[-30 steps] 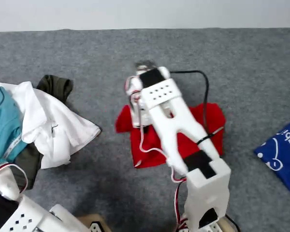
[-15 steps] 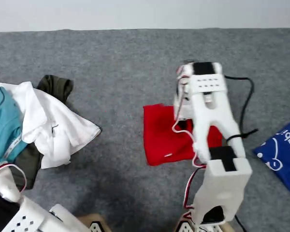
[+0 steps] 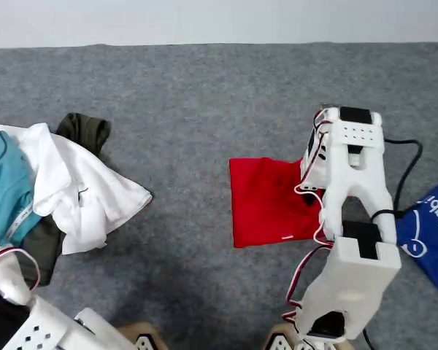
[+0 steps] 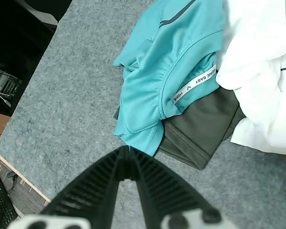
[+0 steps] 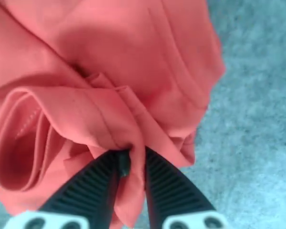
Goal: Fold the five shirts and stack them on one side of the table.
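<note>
— Your right arm (image 3: 354,211) has swung across the table toward the blue shirt (image 3: 432,232). The red shirt (image 3: 266,204) has come with it, drawn in from a wide spread to a narrower fold.
— What does your right gripper (image 5: 131,160) hold?
— A bunched hem of the red shirt. You have the fingers nearly together, with cloth pinched between them. The rest of the shirt lies flat on the grey table (image 3: 204,95), stretching away from the gripper on the side opposite the blue shirt, which lies near your arm.
— And your left gripper (image 4: 129,151)?
— Its fingers meet at the tips with nothing between them. It hangs above the table. Just ahead of its tips lies the teal shirt (image 4: 167,71), with the olive shirt (image 4: 205,129) under it and the white shirt (image 4: 262,67) beyond, all in one heap well apart from the right gripper.
</note>
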Controlling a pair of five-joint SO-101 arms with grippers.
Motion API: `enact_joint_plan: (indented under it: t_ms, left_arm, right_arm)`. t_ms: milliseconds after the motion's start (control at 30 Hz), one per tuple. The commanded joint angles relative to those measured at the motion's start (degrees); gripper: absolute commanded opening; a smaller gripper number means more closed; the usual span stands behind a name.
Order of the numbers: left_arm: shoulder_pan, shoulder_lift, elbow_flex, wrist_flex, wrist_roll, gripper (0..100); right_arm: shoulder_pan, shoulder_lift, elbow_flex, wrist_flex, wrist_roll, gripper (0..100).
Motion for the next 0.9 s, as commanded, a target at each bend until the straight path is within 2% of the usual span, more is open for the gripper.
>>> enact_joint_plan:
  t_ms: [0,133,333,633,733,867]
  left_arm:
    - [0.1,-0.1,-1.8,-0.1,-0.5,0]
    - [0.1,-0.2,-1.8,-0.1,-0.5,0]
    - [0.1,-0.4,-1.9,-0.1,-0.6,0]
    - [0.1,-0.2,-3.3,0.0,-2.1,0]
    - [0.1,-0.1,-4.0,0.1,-2.2,0]
    - [0.1,-0.1,-4.1,0.0,-2.2,0]
  right_arm:
    - [0.7,-3.6,0.4,-3.4,0.7,0.9]
    - [1.8,-3.6,1.0,-6.4,1.7,3.2]
    - [6.5,-3.7,0.6,-6.3,-0.7,25.9]
    - [11.0,-5.4,-0.7,-4.0,-0.5,26.7]
    - [9.5,-8.2,-4.7,1.8,-0.6,26.6]
    - [3.4,-12.7,-9.6,9.4,-1.0,26.6]
